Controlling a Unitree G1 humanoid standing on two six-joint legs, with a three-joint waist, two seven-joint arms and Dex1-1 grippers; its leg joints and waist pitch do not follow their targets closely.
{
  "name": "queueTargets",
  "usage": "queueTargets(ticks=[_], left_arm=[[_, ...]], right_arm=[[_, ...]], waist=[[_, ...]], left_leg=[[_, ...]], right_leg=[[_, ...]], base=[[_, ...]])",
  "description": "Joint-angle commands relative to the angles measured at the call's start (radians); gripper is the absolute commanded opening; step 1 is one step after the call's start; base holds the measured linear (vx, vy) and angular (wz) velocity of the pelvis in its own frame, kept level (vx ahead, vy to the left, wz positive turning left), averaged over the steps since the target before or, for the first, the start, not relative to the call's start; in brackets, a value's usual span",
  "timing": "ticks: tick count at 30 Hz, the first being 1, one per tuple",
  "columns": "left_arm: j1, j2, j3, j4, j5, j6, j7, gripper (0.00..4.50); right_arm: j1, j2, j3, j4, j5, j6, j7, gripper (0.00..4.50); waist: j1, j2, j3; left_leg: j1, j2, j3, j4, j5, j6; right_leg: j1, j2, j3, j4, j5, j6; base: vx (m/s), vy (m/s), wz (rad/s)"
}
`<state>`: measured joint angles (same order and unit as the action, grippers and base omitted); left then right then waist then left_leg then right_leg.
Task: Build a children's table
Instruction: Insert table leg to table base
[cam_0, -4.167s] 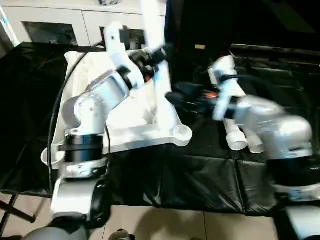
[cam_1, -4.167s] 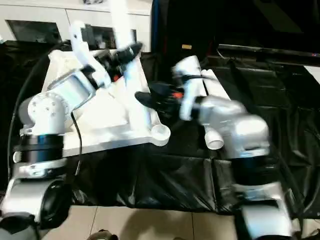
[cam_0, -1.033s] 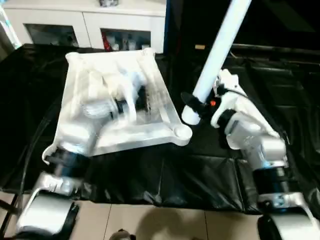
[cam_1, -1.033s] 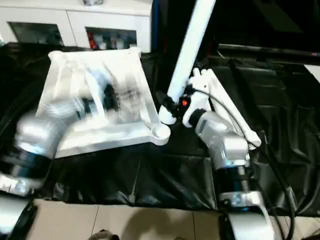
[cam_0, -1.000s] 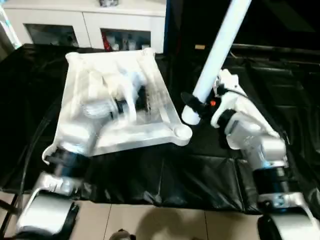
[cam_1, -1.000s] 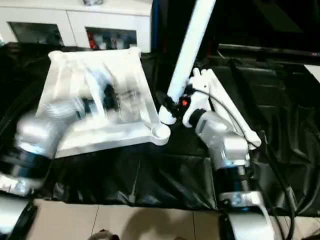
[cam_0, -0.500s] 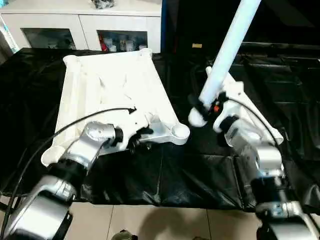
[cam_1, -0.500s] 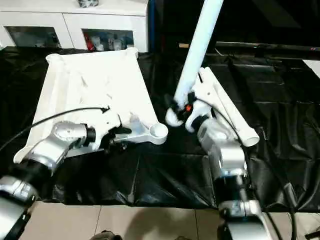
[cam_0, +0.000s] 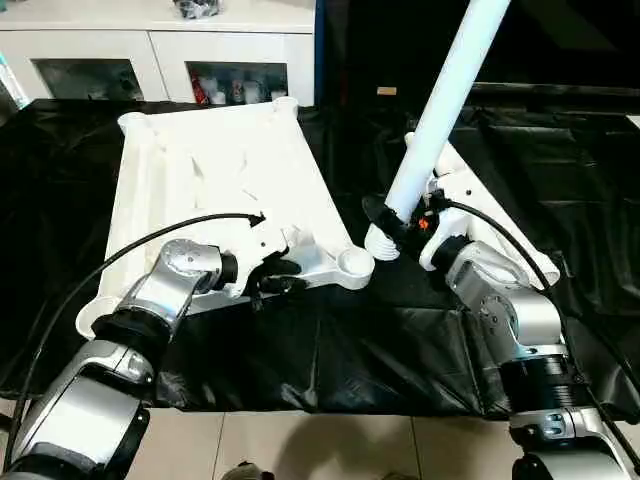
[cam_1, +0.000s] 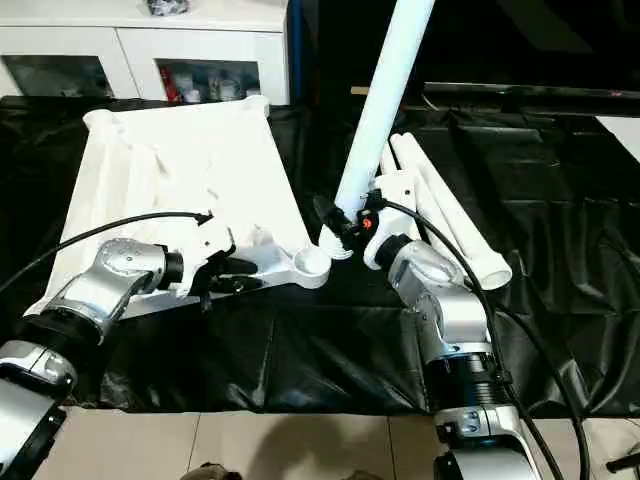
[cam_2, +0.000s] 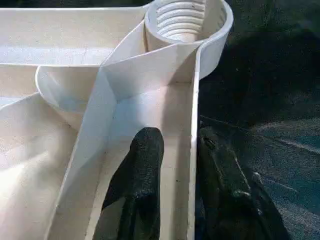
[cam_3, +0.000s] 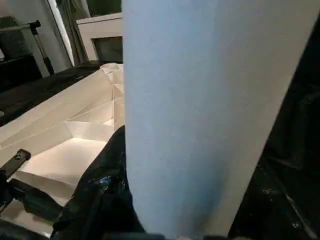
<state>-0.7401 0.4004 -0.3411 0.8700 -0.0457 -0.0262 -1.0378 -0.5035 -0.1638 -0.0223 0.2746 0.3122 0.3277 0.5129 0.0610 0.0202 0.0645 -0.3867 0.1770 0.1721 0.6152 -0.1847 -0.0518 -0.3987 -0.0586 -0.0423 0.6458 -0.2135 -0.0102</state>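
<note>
No text, label, brand, number or sign can be read on anything here

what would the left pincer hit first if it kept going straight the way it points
Probably the round threaded corner socket of the table top. The left pincer straddles the raised rim, and that rim runs straight into the socket, though depth is hard to judge.
</note>
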Motion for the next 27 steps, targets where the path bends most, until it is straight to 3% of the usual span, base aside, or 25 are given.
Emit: queueTargets(ticks=[1,5,7,9,16,23,27], left_arm=[[-0.011,0.001,0.013,0.024,0.003,-0.003,-0.022,0.91],[-0.01,0.004,0.019,0.024,-0.002,0.006,-0.046,0.51],[-0.007,0.009,0.021,0.023,-0.002,0.009,-0.076,0.46],[-0.004,0.011,0.02,0.023,-0.003,0.006,-0.09,0.06],[0.047,0.024,0.004,-0.074,-0.012,-0.011,-0.189,0.0],[0.08,0.03,0.005,-0.144,-0.018,0.003,-0.209,0.0],[0.086,0.027,0.009,-0.151,-0.016,0.007,-0.213,0.0]], right_arm=[[0.0,-0.009,0.003,-0.022,0.003,0.01,0.009,1.9],[-0.006,-0.016,0.014,-0.01,-0.008,0.008,0.018,1.9],[-0.01,-0.023,0.03,0.005,-0.012,0.004,0.052,1.9],[-0.008,-0.029,0.044,0.006,-0.009,0.008,0.083,1.9],[0.016,-0.072,0.128,0.008,-0.019,0.04,0.22,1.9],[-0.003,-0.055,0.138,0.08,-0.047,0.001,0.221,1.9],[-0.011,-0.05,0.145,0.109,-0.048,-0.008,0.232,1.9]], waist=[[0.002,0.0,-0.077],[0.003,0.001,-0.077],[0.002,-0.005,-0.076],[0.002,-0.003,-0.076],[0.004,-0.005,-0.077],[0.006,-0.003,-0.073],[0.008,-0.005,-0.076]], left_leg=[[0.021,0.046,-0.014,-0.074,-0.147,-0.002],[0.02,0.048,-0.014,-0.074,-0.141,0.004],[0.02,0.047,-0.013,-0.074,-0.141,0.01],[0.018,0.049,-0.014,-0.074,-0.133,0.014],[0.016,0.051,-0.014,-0.071,-0.113,0.038],[0.019,0.053,-0.013,-0.076,-0.157,0.01],[0.02,0.052,-0.012,-0.074,-0.138,0.015]], right_leg=[[0.058,-0.084,0.049,-0.077,-0.019,-0.26],[0.056,-0.086,0.049,-0.076,-0.02,-0.261],[0.057,-0.086,0.05,-0.078,-0.026,-0.261],[0.057,-0.087,0.049,-0.076,-0.023,-0.261],[0.058,-0.089,0.048,-0.072,0.014,-0.271],[0.051,-0.091,0.049,-0.079,-0.083,-0.262],[0.052,-0.088,0.049,-0.076,-0.046,-0.264]], base=[[0.0,0.0,0.0],[0.0,0.0,0.0],[0.0,0.0,0.0],[0.0,0.0,0.0],[0.0,0.0,0.0],[0.0,0.0,0.0],[0.0,0.0,0.0]])
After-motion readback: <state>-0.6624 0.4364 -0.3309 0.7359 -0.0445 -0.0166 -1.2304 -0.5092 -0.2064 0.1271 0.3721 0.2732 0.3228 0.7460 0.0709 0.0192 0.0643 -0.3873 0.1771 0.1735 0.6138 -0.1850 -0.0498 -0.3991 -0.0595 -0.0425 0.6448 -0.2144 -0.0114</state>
